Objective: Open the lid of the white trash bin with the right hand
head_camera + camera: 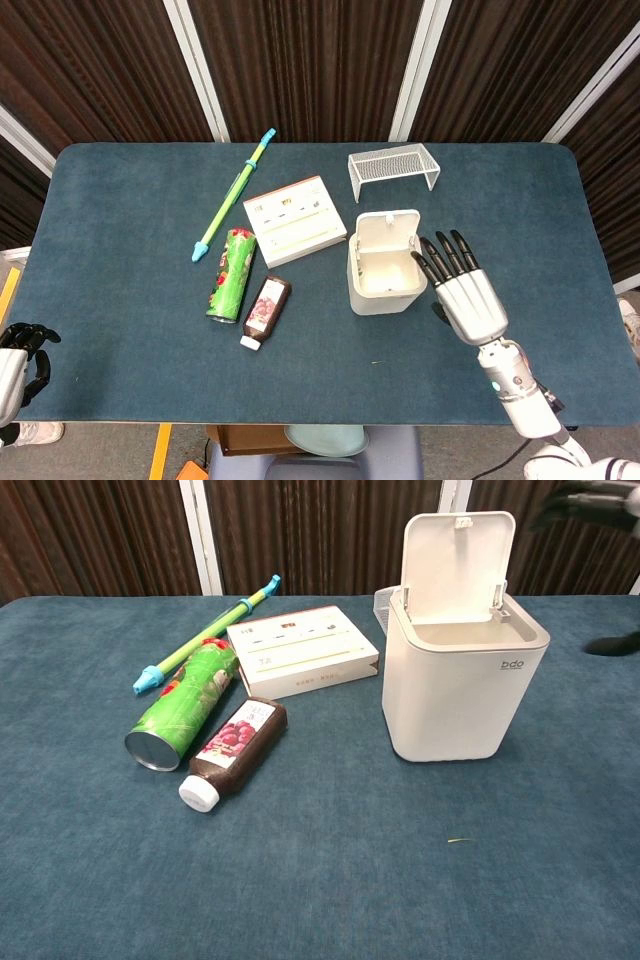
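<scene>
Already the white trash bin (385, 283) stands mid-worktop (120, 330) with its lid (456, 550) tipped upright. Just right of it the right hand (465, 290) hovers, fingers spread, holding nothing. The left hand (22, 360), at the near-left edge, seems curled.

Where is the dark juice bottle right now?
In the head view the bottle lies on its side left of the white bin, beside the green can and just in front of the flat box.

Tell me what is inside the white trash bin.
With its lid raised, the white trash bin shows only bare pale inner walls in the head view. Nothing shows inside; the chest view hides the bottom.
</scene>
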Robot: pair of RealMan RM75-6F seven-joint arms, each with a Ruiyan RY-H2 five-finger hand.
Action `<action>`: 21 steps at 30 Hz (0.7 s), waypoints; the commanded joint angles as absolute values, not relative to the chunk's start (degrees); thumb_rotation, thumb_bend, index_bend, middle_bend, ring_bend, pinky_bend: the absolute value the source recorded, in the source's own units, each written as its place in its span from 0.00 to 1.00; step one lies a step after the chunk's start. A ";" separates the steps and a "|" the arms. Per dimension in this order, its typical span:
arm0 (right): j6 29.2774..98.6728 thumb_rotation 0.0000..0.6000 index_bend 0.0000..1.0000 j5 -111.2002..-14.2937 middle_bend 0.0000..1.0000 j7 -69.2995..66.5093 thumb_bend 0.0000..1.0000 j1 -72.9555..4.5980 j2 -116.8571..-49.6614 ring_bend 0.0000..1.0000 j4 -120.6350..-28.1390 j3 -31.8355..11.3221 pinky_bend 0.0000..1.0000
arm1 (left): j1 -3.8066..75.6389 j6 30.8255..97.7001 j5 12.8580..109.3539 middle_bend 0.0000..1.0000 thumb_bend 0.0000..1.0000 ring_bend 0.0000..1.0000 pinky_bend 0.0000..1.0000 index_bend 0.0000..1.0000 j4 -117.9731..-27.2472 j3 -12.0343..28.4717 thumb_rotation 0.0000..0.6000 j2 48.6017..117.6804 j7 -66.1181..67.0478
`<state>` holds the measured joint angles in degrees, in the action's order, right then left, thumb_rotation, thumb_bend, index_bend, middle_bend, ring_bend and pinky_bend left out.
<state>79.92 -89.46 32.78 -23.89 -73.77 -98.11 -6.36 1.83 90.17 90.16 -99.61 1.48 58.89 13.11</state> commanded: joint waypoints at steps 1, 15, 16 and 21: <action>84.91 1.00 0.32 -91.90 0.19 33.48 0.16 -19.00 -70.41 0.08 -98.09 -2.98 0.17 | 1.89 90.05 90.26 0.40 0.73 0.30 0.53 0.45 -99.64 1.40 1.00 58.99 13.33; 95.15 1.00 0.22 -91.63 0.16 16.59 0.16 -7.17 -69.05 0.08 -84.56 0.96 0.09 | 2.50 88.26 89.70 0.40 0.73 0.30 0.53 0.45 -99.35 1.04 1.00 60.22 15.92; 94.41 1.00 0.22 -90.60 0.16 15.22 0.16 -7.06 -69.35 0.07 -83.78 0.69 0.09 | 2.53 88.20 89.59 0.40 0.73 0.30 0.53 0.45 -99.25 1.08 1.00 60.28 16.00; 87.25 1.00 0.18 -85.07 0.14 9.92 0.18 -8.47 -69.49 0.06 -81.91 -1.12 0.09 | 2.69 87.73 88.78 0.40 0.73 0.30 0.53 0.45 -98.96 1.25 1.00 60.59 16.41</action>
<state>90.74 -87.56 11.62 -7.92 -69.41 -83.01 -0.18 2.67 87.75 88.78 -98.98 1.24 60.57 16.39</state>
